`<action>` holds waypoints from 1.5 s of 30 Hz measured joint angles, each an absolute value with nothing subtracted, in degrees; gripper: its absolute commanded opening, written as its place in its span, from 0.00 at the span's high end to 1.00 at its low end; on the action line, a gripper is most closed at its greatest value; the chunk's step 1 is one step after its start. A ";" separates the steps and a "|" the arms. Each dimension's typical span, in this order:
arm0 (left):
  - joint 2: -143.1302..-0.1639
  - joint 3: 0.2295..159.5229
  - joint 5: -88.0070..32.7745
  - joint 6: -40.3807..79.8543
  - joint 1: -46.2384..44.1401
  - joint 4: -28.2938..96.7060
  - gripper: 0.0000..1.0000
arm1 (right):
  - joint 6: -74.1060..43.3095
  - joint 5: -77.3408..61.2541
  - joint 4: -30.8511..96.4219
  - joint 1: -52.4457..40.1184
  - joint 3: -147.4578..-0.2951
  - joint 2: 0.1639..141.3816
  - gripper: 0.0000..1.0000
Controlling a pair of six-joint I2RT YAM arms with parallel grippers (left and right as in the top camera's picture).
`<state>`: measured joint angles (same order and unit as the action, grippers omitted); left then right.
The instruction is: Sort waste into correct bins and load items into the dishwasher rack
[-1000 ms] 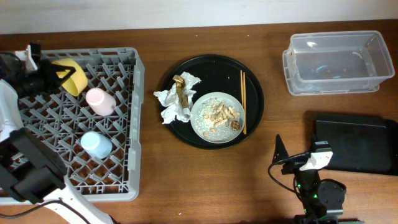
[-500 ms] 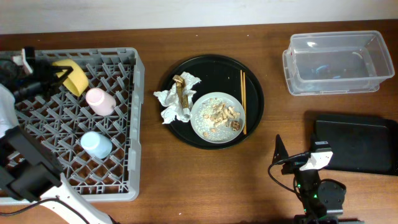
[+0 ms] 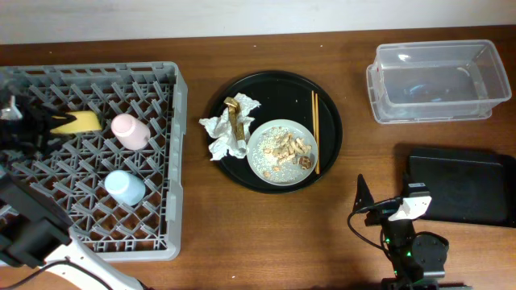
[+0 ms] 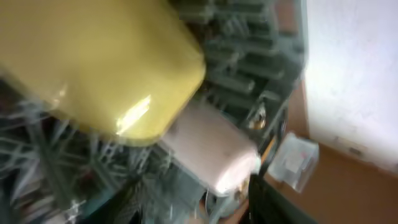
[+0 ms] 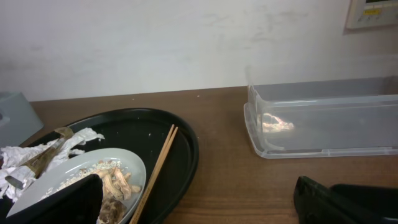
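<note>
The grey dishwasher rack [image 3: 153, 234] fills the left side. In it lie the yellow bowl [image 3: 81, 122], a pink cup [image 3: 129, 130] and a light-blue cup [image 3: 125, 187]. My left gripper [image 3: 40, 122] sits at the bowl's left end with its jaws apart; the bowl [image 4: 93, 62] and pink cup [image 4: 211, 149] lie beyond its fingertips. The speckled plate [image 3: 282, 153] holds food scraps [image 3: 286, 147] on the round black tray [image 3: 278, 89], with chopsticks [image 3: 315, 133], white napkins [image 3: 224, 137] and a brown wrapper [image 3: 235, 119]. My right gripper [image 3: 359, 205] stands open with nothing in it.
A clear plastic tub [image 3: 435, 80] stands at the back right, and a flat black container [image 3: 459, 187] lies in front of it. In the right wrist view the tub [image 5: 323, 118] is ahead on the right, and the tray [image 5: 186, 149] with the chopsticks [image 5: 155, 165] on the left.
My left gripper has moved left and down in the rack with the yellow bowl. The bowl now lies lower on the pegs, and the jaws have opened. The right arm is still.
</note>
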<state>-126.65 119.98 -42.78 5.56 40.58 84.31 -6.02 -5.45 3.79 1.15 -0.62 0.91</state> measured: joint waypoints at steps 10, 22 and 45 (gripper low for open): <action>-122.15 139.24 -25.82 9.34 40.25 90.54 1.00 | -6.09 -5.45 3.81 1.15 -0.62 0.91 0.02; -122.15 122.85 -12.75 9.50 28.69 67.11 1.00 | -6.07 -5.45 3.81 1.15 -0.62 0.91 0.02; -121.93 110.93 3.38 10.83 26.55 72.69 1.00 | -6.07 -5.45 3.81 1.15 -0.62 0.91 0.02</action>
<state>-121.93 110.93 3.38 10.83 26.55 72.69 -6.07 -5.45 3.81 1.15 -0.62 0.91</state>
